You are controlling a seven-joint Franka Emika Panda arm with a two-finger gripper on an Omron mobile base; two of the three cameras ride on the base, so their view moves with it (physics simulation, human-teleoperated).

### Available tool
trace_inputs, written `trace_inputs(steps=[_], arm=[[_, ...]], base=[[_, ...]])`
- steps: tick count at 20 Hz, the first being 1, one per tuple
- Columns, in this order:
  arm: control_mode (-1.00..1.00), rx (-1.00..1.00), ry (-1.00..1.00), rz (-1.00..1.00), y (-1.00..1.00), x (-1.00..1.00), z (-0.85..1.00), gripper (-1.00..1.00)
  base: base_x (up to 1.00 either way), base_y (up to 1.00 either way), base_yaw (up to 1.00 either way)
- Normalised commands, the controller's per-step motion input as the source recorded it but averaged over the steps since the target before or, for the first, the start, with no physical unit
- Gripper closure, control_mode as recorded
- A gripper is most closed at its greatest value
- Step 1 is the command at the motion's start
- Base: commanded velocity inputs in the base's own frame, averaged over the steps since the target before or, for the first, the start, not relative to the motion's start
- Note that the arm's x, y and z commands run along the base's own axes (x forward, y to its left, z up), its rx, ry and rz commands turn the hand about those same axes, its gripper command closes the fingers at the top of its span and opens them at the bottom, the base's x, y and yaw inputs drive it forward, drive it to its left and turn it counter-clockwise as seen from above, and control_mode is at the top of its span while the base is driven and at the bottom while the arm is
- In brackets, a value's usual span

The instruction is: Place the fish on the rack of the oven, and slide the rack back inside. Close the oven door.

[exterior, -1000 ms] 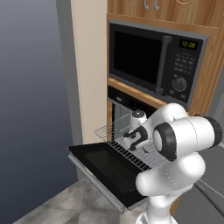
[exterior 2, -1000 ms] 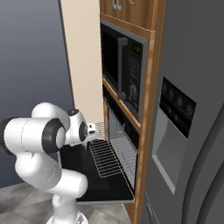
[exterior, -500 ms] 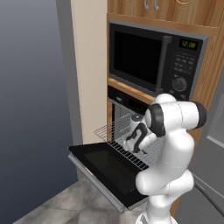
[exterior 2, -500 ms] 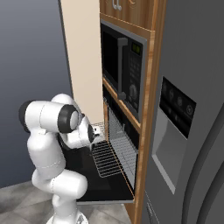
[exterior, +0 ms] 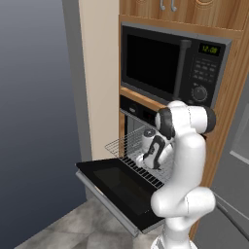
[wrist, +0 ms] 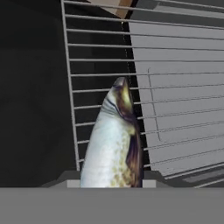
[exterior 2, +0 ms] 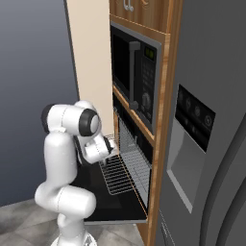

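**Fish held over pulled-out oven rack**

Gripper (exterior: 151, 158): clamped on the fish (wrist: 113, 144), poised above the rack (exterior: 127, 146). Fish: silver-grey, pointed end aimed away from the hand, over the rack's wires. Rack: drawn out of the oven (exterior 2: 129, 144) above the lowered oven door (exterior: 116, 187). Microwave (exterior: 172, 65): mounted above the oven in wood cabinetry.
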Motion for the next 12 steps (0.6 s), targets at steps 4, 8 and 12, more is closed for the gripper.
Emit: trace_inputs(steps=[4,8,12], arm=[[-1.00,-0.07,-0.03,0.00,-0.01,0.41,-0.30,1.00],[-1.00,-0.06,-0.01,0.00,-0.01,0.47,-0.26,1.00],[-1.00,-0.05,0.00,0.00,-0.01,0.48,-0.39,1.00]], base=[[0.00,0.00,0.00],[0.00,0.00,0.00],[0.00,0.00,0.00]])
